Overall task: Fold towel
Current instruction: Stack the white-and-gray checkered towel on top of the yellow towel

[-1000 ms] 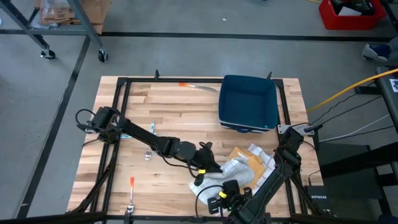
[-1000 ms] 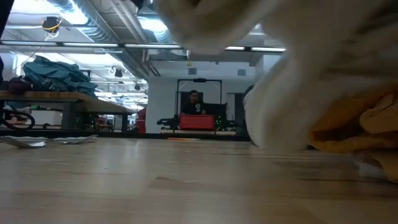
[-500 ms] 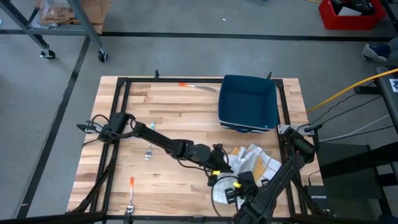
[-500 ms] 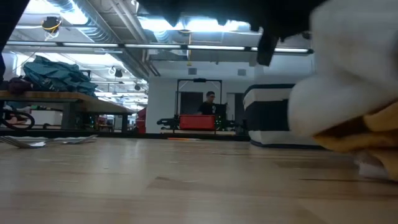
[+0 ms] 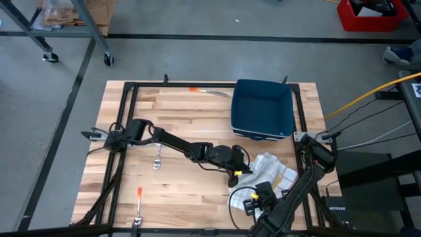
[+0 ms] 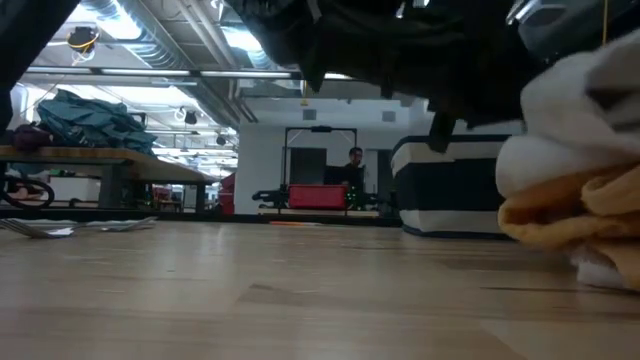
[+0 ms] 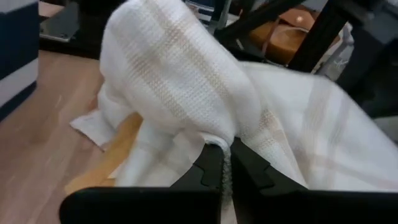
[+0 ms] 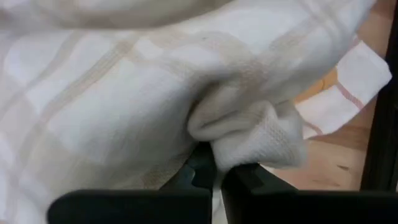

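The white waffle-weave towel point(image 5: 273, 170) with pale tan stripes lies bunched at the table's near right, and its lower folds rest on the wood. Under it shows a tan-yellow layer of cloth point(image 6: 555, 215). My left gripper point(image 5: 243, 172) reaches across from the table's left and is shut on the towel point(image 7: 186, 74). My right gripper point(image 5: 255, 199) comes from the near right side, under the dark arm, and is shut on the towel point(image 8: 124, 93) too. My left gripper pinches a hanging fold of the towel point(image 7: 219, 142) between its two fingers. The fingers lie almost level and come from the table's left. The cloth rises in a slack hump past the fingertips and falls onto the rest of the towel. My right gripper pinches a bunched fold of the towel point(image 8: 249, 149) of several layers between its two fingers. It comes at the fold steeply from above, from the near side. The cloth around it lies slack, and its outer corner point(image 8: 354, 74) is on the table.
A dark blue bin point(image 5: 263, 108) stands at the far right, just beyond the towel. A knife with an orange handle point(image 5: 205, 91) lies by the far edge. More cutlery point(image 5: 158, 158) lies at the left, with another piece point(image 5: 139, 205) near the front.
My left gripper has moved toward the table's right edge and down, carrying its fold of the towel over the rest. The towel's left part has been drawn in, so the cloth is bunched farther right. My right gripper has shifted right with it and tipped more downward.
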Available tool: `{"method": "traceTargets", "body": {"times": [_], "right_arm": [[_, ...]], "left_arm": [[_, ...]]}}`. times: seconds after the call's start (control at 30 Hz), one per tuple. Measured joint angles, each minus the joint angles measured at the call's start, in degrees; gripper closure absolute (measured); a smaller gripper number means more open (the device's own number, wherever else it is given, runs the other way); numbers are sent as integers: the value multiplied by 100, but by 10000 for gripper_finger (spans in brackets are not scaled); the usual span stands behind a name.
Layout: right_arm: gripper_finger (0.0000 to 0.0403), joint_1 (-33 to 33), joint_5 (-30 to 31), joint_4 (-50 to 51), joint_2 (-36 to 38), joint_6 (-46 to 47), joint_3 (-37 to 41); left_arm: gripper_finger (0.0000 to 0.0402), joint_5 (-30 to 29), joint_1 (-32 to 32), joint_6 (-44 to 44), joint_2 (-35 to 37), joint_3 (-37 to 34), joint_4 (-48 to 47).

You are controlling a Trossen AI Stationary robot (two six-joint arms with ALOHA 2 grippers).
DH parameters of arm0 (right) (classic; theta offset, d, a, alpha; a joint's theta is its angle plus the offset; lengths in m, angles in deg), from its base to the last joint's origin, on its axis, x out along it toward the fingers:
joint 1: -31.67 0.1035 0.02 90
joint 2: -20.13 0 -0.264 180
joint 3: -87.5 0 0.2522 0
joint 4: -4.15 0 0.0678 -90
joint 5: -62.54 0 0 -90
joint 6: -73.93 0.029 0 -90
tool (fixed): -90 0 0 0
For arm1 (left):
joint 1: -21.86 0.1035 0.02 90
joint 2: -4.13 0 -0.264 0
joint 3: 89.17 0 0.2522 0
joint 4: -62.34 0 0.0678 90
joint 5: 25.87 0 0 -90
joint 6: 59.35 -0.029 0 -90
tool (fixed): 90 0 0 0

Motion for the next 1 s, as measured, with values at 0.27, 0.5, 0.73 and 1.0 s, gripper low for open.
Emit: {"method": "traceTargets", "body": {"times": [0.27,0.5,0.73,1.0], "right_arm": [[379,-1,-454,-5,-11,-168,446],[378,-8,-589,-111,-11,-460,510],[360,-8,-880,-501,-17,-441,510],[237,-8,-1216,-562,-17,-172,510]], "left_arm": [[399,-8,146,-450,-231,9,247],[357,-89,172,-1048,-324,4,201],[286,-526,170,-1076,-334,2,181],[221,-640,172,-821,-334,-2,138]]}}
